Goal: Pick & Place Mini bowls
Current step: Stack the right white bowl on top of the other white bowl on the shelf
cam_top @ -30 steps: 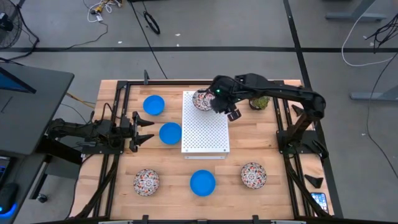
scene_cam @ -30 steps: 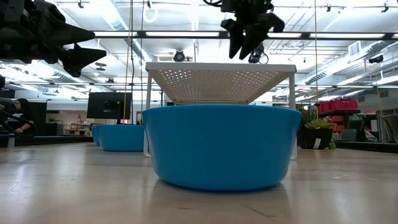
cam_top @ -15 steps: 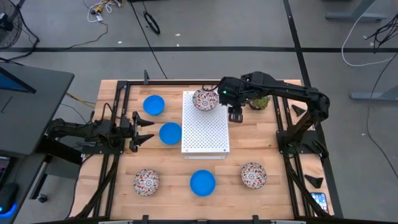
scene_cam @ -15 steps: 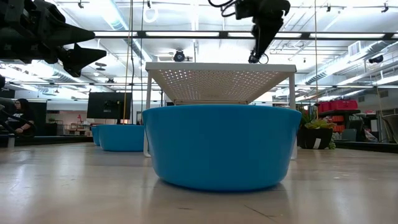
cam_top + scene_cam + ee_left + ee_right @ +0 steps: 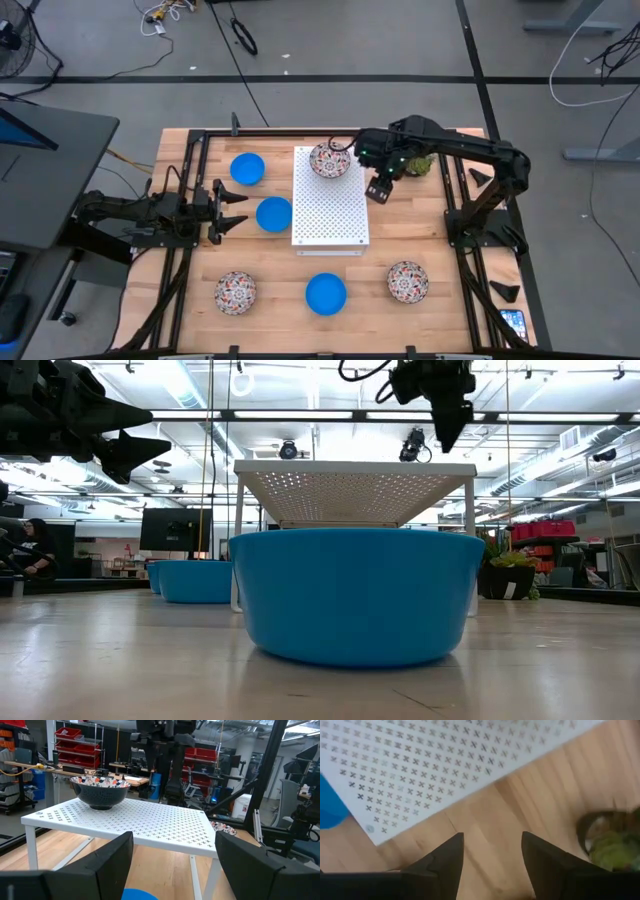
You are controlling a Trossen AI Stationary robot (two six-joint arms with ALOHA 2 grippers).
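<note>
One floral mini bowl [image 5: 329, 160] stands on the far end of the white perforated board [image 5: 330, 205]; the left wrist view shows this floral bowl [image 5: 100, 790] from the side. Two more floral bowls [image 5: 235, 292] [image 5: 407, 281] and three blue bowls [image 5: 247, 168] [image 5: 273, 214] [image 5: 326, 293] rest on the table. My right gripper [image 5: 378, 190] hangs open and empty above the bare wood just right of the board; its wrist view shows the right gripper [image 5: 492, 855] over the wood. My left gripper [image 5: 235, 210] waits open beside the middle blue bowl.
A small green potted plant [image 5: 417, 163] stands close to the right gripper, on its far-right side. The board is raised on legs [image 5: 470, 540]. Black frame rails [image 5: 455, 200] run along both table sides. Bare wood lies between the board and the right rail.
My right gripper has drawn away from the floral bowl on the board, moving toward the table's right edge and slightly nearer, past the board's right edge. The bowl has stayed on the board.
</note>
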